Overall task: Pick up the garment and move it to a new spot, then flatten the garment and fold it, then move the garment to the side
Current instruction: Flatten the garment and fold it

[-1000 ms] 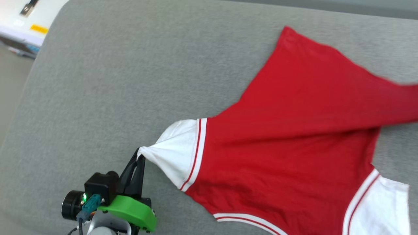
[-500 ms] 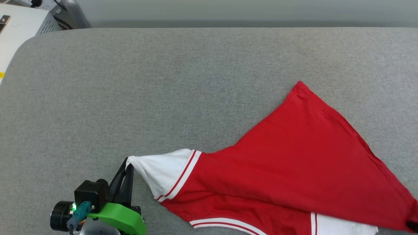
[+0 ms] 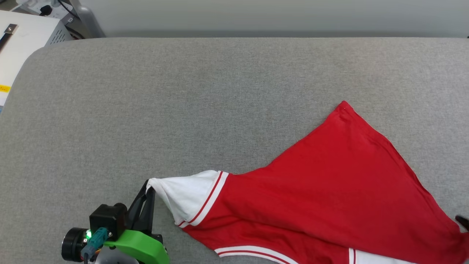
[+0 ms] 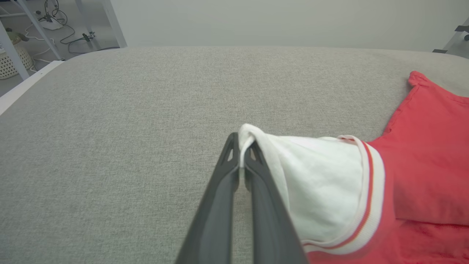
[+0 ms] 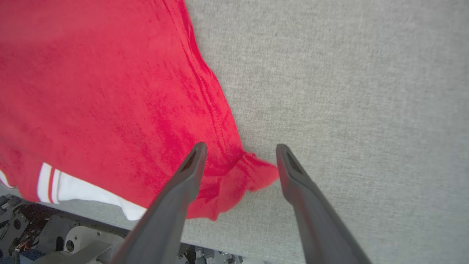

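The garment [image 3: 329, 198] lies on the grey padded surface [image 3: 183, 110] at the lower right, its plain red side up; its letters and number are hidden. My left gripper [image 3: 148, 185] is shut on the tip of the white sleeve [image 3: 183, 194], pulling it out to a point. In the left wrist view the two fingers [image 4: 220, 205] pinch the sleeve's edge [image 4: 315, 183]. My right gripper [image 5: 240, 146] is open above the garment's red hem corner [image 5: 256, 174], one finger over the cloth [image 5: 91, 91] and one over bare surface. A dark fingertip [image 3: 462, 221] shows at the right edge.
A white box [image 3: 22, 40] with cables stands off the surface's far left corner. White frame legs and a power strip [image 4: 51, 22] stand on the floor beyond. The surface's near edge and machine parts [image 5: 73, 238] lie below the right gripper. A pale wall runs behind.
The head camera has turned, shifting the whole picture. The red hem side, lifted and blurred a second ago, now lies flat. The left gripper still holds the sleeve.
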Robot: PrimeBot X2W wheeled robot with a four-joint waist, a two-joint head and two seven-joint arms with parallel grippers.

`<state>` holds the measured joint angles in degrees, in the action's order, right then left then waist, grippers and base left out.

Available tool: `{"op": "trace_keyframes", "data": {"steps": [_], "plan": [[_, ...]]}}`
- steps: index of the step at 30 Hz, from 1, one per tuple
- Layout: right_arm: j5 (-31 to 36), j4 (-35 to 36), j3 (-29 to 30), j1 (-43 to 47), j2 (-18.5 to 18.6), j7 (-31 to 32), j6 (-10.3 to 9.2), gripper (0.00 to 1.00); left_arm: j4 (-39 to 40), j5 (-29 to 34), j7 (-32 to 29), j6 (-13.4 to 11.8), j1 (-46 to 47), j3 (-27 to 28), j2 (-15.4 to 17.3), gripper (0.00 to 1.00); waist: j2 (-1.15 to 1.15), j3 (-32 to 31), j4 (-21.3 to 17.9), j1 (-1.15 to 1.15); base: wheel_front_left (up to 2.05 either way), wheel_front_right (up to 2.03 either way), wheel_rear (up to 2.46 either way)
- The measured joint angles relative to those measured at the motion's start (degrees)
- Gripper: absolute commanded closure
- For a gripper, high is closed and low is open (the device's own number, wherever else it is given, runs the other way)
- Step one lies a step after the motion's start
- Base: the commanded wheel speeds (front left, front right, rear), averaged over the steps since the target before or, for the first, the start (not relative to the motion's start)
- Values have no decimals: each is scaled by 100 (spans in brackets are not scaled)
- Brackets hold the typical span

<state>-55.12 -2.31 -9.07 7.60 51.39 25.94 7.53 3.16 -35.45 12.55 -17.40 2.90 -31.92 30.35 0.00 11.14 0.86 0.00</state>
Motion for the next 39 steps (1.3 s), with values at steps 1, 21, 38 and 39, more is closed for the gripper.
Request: {"op": "trace_keyframes", "data": {"steps": [1, 21, 38, 39], "plan": [[7, 109, 113, -57, 46, -7, 0, 0, 22, 1, 1, 0, 1, -11, -3, 100, 0, -3, 15, 0, 0, 0, 0], [889, 210, -1313, -4202, -200, 2112, 0, 0, -29, 249, 31, 293, 960, -341, -468, 100, 0, 754, 705, 0, 0, 0, 0], [1002, -1766, -3125, -5476, -512, 2038, -1, 0, -470, 432, 162, 565, 1392, -428, -911, 100, 0, 1530, 1244, 0, 0, 0, 0], [953, -1779, -3201, -5486, -487, 1933, -1, 16, -502, 432, 162, 572, 1392, -419, -915, 100, 0, 1525, 1244, 0, 0, 0, 0]]}}
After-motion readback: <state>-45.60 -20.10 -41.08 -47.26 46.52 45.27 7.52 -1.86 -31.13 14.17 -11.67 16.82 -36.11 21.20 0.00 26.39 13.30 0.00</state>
